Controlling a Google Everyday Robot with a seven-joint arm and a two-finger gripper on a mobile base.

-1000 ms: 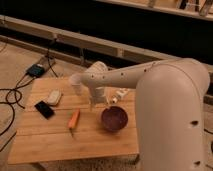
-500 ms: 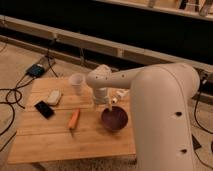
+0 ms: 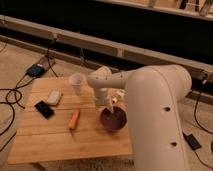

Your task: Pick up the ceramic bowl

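The ceramic bowl (image 3: pixel 113 119) is round, dark maroon and glossy. It sits upright on the wooden table (image 3: pixel 50 142), near the right edge. My gripper (image 3: pixel 111 104) hangs from the big white arm (image 3: pixel 150 95) and has one finger down inside the bowl's far rim. Whether it touches the rim is not visible. The arm covers the table's right side and part of the bowl's right edge.
A small white cup (image 3: pixel 77 81) stands at the back of the table, left of the arm's wrist. An orange carrot-like thing (image 3: pixel 74 118) lies left of the bowl. A white object (image 3: pixel 54 96) and a black phone (image 3: pixel 44 109) lie at the left. Cables run across the floor (image 3: pixel 12 95).
The arm has swung forward and the gripper has come down to the bowl's far rim. The white cup now shows in full. The bowl has not moved.
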